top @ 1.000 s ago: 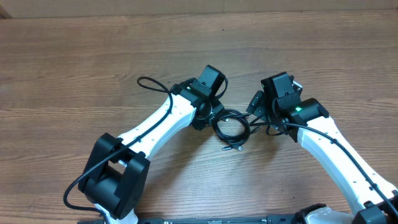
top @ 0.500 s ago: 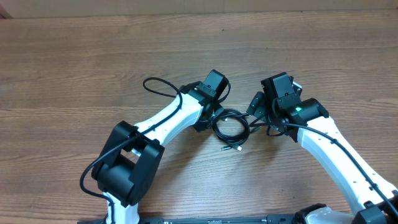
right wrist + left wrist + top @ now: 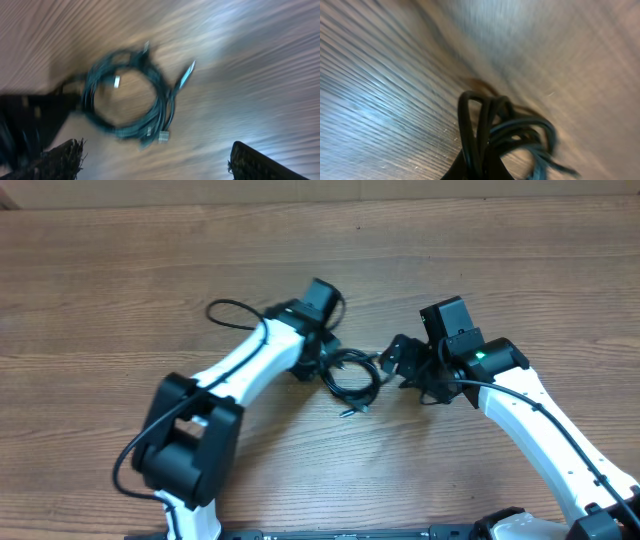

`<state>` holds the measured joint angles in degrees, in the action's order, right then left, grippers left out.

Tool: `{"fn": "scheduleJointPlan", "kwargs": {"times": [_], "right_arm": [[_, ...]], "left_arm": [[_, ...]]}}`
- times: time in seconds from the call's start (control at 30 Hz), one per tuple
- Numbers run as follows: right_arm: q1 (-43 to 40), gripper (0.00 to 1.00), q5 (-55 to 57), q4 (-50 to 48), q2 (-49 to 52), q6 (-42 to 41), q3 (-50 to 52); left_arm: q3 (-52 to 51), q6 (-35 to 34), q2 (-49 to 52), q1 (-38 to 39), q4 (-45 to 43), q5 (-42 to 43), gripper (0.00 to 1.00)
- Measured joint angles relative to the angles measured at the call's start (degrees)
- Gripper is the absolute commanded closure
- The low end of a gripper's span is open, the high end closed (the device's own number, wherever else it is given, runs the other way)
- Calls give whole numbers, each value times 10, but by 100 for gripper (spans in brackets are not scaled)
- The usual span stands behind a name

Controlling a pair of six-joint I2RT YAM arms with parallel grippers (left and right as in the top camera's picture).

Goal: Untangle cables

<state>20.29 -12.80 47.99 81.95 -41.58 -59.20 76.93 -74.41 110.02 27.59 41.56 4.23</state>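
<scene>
The cables (image 3: 352, 392) are a small black coiled bundle on the wooden table between the two arms, with a plug end (image 3: 347, 412) sticking out below. My left gripper (image 3: 322, 365) is at the coil's left side. In the left wrist view it is shut (image 3: 479, 171) on several strands of the cables (image 3: 470, 125), which loop up from the fingers. My right gripper (image 3: 398, 365) stands just right of the coil. The right wrist view shows it open (image 3: 160, 162), its fingers wide apart, with the blurred cables (image 3: 161, 102) beyond the fingertips and nothing between them.
A thicker black cable (image 3: 225, 310) fixed to the left arm loops out over the table at its upper left. The wooden table (image 3: 120, 260) stretches around both arms. The arm bases stand at the front edge.
My left gripper has shut on the coil and pulled left, dragging the bundle with it. The right gripper has followed to the left, still open.
</scene>
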Motion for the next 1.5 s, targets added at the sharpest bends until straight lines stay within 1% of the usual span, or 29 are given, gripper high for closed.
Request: {"fn": "scheduleJointPlan", "kwargs": {"times": [0.1, 0.23, 0.37, 0.53, 0.67, 0.77, 0.83, 0.87, 0.9, 0.93, 1.07, 1.1, 1.13, 1.2, 1.23, 1.27, 1.4, 1.5], "right_arm": [[2, 11, -64, -5, 0, 2, 0], [12, 11, -100, -26, 0, -9, 0], [29, 11, -108, -52, 0, -25, 0], [38, 12, -110, -50, 9, -71, 0], [38, 12, -105, -54, 40, -116, 0], [38, 14, -102, -74, 69, -147, 0], [38, 18, -104, -89, 85, -167, 0], [38, 23, -104, -95, 92, -179, 0], [38, 32, -104, -99, 99, -190, 0], [38, 38, -105, -106, 104, -200, 0], [38, 52, -108, -139, 116, -260, 0], [38, 58, -108, -149, 116, -271, 0], [38, 68, -108, -160, 116, -280, 0], [38, 84, -108, -171, 116, -296, 0], [38, 94, -108, -170, 116, -299, 0], [38, 96, -108, -170, 116, -307, 0], [39, 96, -114, -153, 116, -310, 0], [41, 96, -118, -140, 116, -284, 0]], "left_arm": [[0, 0, -33, -26, 0, 16, 96], [0, 0, -72, -35, 0, 35, 96], [0, 0, -92, -33, 0, 47, 96], [0, 7, -117, -33, 1, 52, 96], [0, 22, -142, -34, 6, 52, 96], [0, 26, -157, -34, 6, 52, 96], [0, 28, -163, -34, 6, 52, 96], [0, 29, -165, -34, 7, 53, 96], [0, 30, -165, -34, 9, 53, 96], [0, 30, -165, -34, 13, 54, 96], [0, 30, -165, -34, 25, 59, 96], [0, 30, -165, -34, 26, 60, 96], [0, 30, -165, -34, 26, 61, 96], [0, 30, -165, -34, 25, 63, 96], [0, 30, -165, -35, 25, 63, 96], [0, 30, -165, -37, 25, 63, 96], [0, 30, -165, -45, 20, 63, 96], [0, 30, -165, -47, 22, 62, 96]]}}
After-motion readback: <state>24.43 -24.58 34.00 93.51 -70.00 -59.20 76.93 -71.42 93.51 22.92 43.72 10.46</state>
